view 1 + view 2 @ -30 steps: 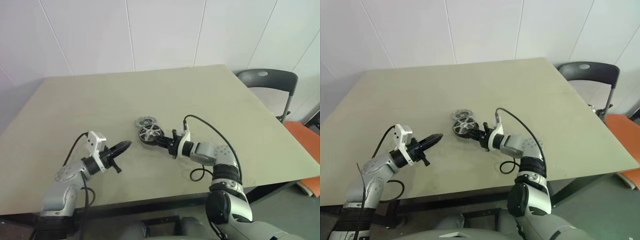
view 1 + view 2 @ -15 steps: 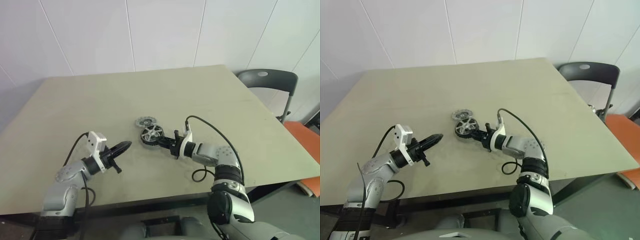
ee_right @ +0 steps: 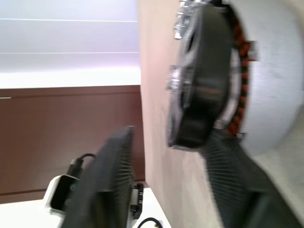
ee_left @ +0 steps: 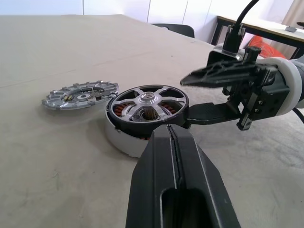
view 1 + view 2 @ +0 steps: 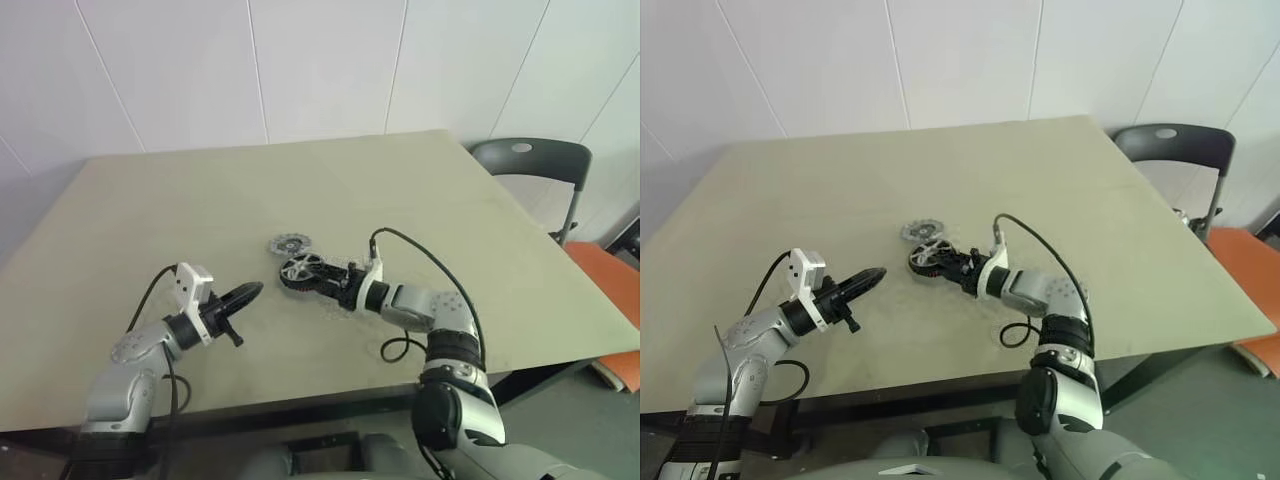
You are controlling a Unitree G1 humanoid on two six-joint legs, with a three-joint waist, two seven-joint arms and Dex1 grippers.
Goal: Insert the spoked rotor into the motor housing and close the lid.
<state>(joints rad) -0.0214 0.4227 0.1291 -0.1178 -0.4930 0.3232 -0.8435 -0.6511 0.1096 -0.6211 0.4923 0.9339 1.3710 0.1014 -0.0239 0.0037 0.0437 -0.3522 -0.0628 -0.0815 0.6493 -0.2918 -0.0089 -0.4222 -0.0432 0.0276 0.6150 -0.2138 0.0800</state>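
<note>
Sitting tilted in the housing [image 4: 124, 137], the rotor [image 4: 148, 103] lies beside the lid [image 4: 80, 94]; right pincer [image 4: 209, 92] spread, left pincer [image 5: 250, 292] pressed together.

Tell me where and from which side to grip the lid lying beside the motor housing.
Grip the lid by its outer rim, from above, one finger on each side of the disc. It lies flat on the table, so nothing stands up from it to pinch. Come at its far side, away from the motor housing, which sits close against it with the spoked rotor on top.
</note>
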